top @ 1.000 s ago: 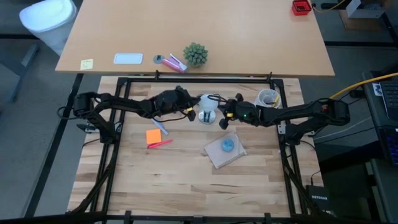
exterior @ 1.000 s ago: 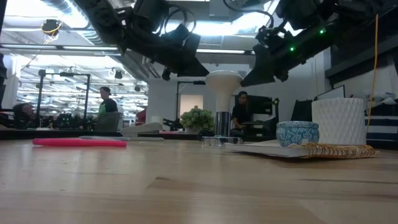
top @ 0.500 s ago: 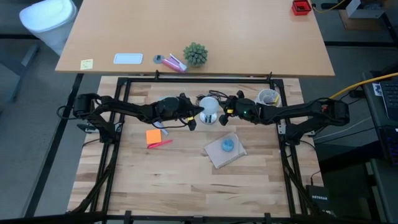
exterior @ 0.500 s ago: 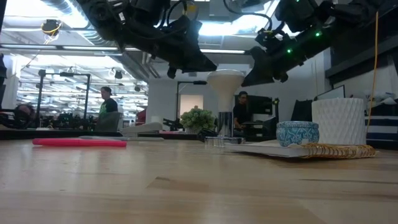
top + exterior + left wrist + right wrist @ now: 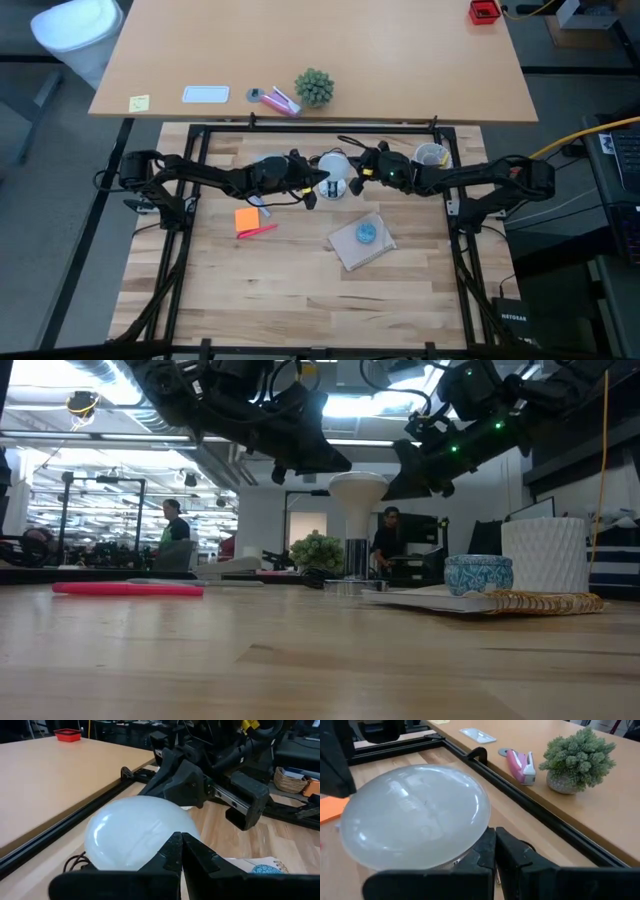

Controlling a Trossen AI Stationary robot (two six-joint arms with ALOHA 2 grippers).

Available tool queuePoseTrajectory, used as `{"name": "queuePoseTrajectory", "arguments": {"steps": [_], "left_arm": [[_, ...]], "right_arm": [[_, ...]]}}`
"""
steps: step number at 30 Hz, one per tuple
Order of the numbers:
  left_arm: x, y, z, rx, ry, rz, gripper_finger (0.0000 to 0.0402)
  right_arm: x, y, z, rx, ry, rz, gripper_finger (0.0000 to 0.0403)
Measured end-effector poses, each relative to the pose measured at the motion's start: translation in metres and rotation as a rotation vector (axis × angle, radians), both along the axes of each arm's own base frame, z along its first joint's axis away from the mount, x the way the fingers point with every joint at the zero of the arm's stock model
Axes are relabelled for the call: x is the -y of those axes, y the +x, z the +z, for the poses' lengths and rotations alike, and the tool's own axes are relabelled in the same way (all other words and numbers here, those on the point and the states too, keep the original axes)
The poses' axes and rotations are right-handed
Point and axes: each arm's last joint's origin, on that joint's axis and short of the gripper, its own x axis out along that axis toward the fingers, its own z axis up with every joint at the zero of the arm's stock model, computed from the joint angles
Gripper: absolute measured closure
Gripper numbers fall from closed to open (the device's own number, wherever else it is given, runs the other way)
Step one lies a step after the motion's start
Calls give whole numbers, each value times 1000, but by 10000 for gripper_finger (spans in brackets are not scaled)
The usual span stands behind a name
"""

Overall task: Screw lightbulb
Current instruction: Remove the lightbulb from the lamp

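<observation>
The lightbulb (image 5: 337,176), a frosted white globe on a silver neck, stands upright in a round metal socket (image 5: 345,586) at the middle of the table's far half. My left gripper (image 5: 321,184) is shut at the globe's left side. My right gripper (image 5: 358,177) is shut at its right side. In the low view both come slanting down to the globe (image 5: 357,488) from either side. The left wrist view shows the globe (image 5: 135,830) just past the shut fingers. The right wrist view shows the globe (image 5: 415,815) the same way. My left gripper lays its shut fingertips (image 5: 175,845) against the globe's left side, coming nearly level from the table's left. The bulb stays upright in the socket. My right gripper sets its shut fingertips (image 5: 492,842) at the globe's right edge, slanting down from the right; whether they touch it, I cannot tell.
A blue round pot (image 5: 366,233) sits on a spiral-bound notebook to the near right of the bulb. A white cup (image 5: 432,156) stands at the far right. Orange notes (image 5: 248,218) and a pink pen (image 5: 258,230) lie to the left. A black frame rail (image 5: 340,128) runs along the far edge.
My left gripper has moved a little toward the near edge, beside the globe. My right gripper has swung toward the far edge along the globe's right side. The bulb and its socket have stayed in place and upright.
</observation>
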Motion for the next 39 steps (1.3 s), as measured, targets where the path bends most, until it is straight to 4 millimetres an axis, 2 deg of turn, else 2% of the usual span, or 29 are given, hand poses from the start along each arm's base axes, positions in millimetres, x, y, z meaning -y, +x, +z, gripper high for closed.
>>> {"name": "queuePoseTrajectory", "arguments": {"steps": [11, 18, 23, 31, 39], "left_arm": [[-3, 1, 7, 66, 35, 5, 401], [-7, 1, 19, 154, 100, 15, 401], [-22, -2, 19, 145, 107, 95, 401], [-53, -12, 15, 98, 105, 191, 401], [-66, -16, 3, 2, 78, 214, 401]], "right_arm": [[0, -1, 2, -23, -41, 10, 391], [-3, -9, 18, 26, -59, 10, 391], [-8, -20, 30, 46, -13, 67, 391], [-22, -23, 40, 132, 156, 341, 391], [-42, -10, 24, 54, 108, 254, 391]]}}
